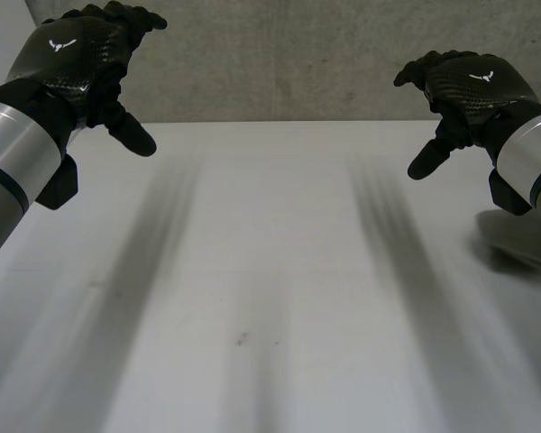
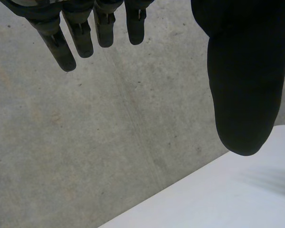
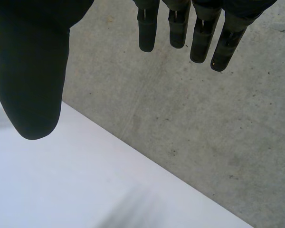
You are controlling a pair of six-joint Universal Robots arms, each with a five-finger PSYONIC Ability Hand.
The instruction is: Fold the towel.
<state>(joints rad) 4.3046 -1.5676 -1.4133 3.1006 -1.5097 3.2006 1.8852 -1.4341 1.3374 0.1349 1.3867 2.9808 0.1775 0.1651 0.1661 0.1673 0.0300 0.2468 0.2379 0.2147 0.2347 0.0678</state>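
Observation:
My left hand [image 1: 77, 54] hovers above the far left of the white table [image 1: 270, 271], fingers relaxed and apart, holding nothing. In the left wrist view its fingers [image 2: 80, 33] and thumb [image 2: 242, 85] hang straight with a wide gap between them. My right hand [image 1: 464, 90] hovers above the far right of the table, also relaxed and holding nothing. Its fingers [image 3: 194, 33] and thumb [image 3: 33, 71] stand apart in the right wrist view. I see no towel on the table.
A grey concrete wall [image 1: 279, 63] lies beyond the table's far edge [image 1: 279, 122]. That edge also runs under each hand, with concrete wall [image 2: 85, 142] off it on the left and concrete wall [image 3: 204, 133] on the right.

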